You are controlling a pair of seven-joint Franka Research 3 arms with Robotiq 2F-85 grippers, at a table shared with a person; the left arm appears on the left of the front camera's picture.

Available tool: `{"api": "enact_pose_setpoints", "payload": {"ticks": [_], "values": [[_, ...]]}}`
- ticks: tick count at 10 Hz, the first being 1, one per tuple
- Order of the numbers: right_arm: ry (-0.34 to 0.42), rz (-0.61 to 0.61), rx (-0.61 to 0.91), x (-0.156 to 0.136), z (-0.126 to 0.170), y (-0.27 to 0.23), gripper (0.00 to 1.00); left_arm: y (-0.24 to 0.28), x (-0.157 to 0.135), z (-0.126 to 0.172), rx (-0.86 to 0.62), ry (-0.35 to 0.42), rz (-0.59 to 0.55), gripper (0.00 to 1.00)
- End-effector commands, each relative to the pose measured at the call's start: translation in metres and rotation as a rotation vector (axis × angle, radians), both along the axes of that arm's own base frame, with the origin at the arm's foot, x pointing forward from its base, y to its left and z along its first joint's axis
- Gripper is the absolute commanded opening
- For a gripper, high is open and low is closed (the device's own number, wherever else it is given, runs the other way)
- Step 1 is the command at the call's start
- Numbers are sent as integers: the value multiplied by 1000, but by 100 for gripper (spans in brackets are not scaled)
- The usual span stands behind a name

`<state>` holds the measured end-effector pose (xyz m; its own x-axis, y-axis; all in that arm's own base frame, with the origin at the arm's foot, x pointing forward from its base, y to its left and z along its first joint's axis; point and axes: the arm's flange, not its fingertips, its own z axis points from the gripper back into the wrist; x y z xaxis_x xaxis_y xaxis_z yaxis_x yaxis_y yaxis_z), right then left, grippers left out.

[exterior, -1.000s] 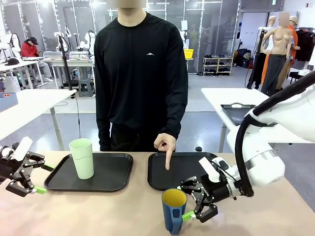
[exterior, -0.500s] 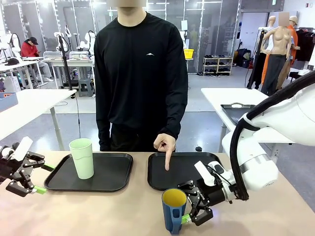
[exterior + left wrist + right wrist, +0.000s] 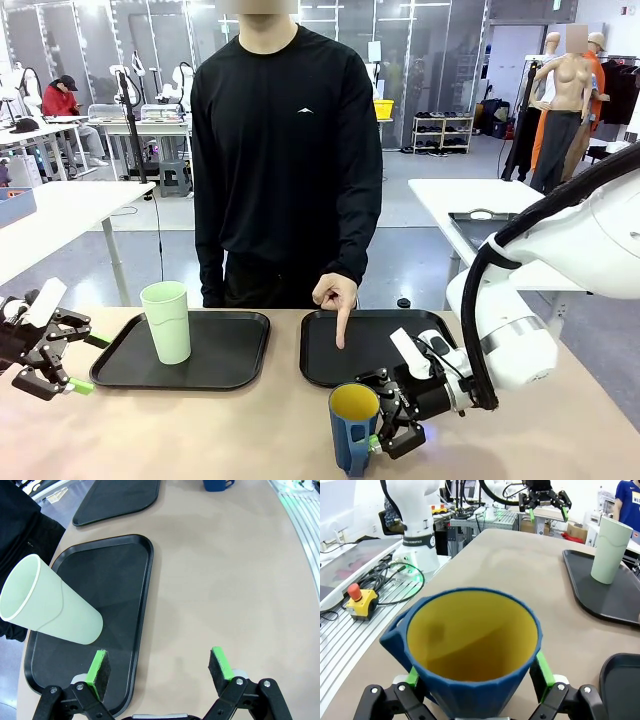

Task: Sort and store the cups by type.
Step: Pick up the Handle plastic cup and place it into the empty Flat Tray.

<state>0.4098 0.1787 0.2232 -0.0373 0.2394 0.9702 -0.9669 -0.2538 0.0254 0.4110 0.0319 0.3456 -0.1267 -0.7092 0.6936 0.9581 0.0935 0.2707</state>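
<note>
Workshop tables and shelving fill the background of the front view, behind a person in a black long-sleeved top standing at the far side of a tan table (image 3: pixel 260 420). Two black trays sit side by side along the table's far edge: the left tray (image 3: pixel 220 355) at center left of the frame, the right tray (image 3: pixel 375 335) just right of center. A mint tumbler (image 3: pixel 167 321) stands upright on the left tray, toward its left end. The person's hand (image 3: pixel 337 295) hangs over the right tray, index finger pointing straight down at it.

At bottom center of the front view a blue mug (image 3: pixel 352 428), yellow inside, stands on the bare table in front of the right tray. The right gripper (image 3: pixel 385 435) reaches in from the lower right and closes on it; in the right wrist view the mug (image 3: pixel 472 652) sits between the green pads (image 3: pixel 543 669), which press its sides low down, its handle turned toward the left of that frame.

At the lower left edge of the front view the left gripper (image 3: pixel 50 355) hovers beside the left tray, fingers spread with nothing between them. In the left wrist view its fingers (image 3: pixel 97 667) stand wide apart, the tumbler (image 3: pixel 47 612) tilted across the upper left of that frame on the tray (image 3: pixel 135 580).
</note>
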Motion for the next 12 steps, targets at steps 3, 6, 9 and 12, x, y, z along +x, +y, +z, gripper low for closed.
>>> {"api": "enact_pose_setpoints", "payload": {"ticks": [3,6,9,12], "values": [[-20,-5,49,-4,-11,1,61,-1,0,-1,-8,-3,5,100],[-11,7,50,-5,-13,0,56,-1,0,-1,-8,-3,5,100],[-22,-56,51,-6,4,-5,22,-1,0,-1,-8,-3,5,100],[-74,-86,48,0,52,-27,22,-1,0,-1,-8,-3,5,100]]}}
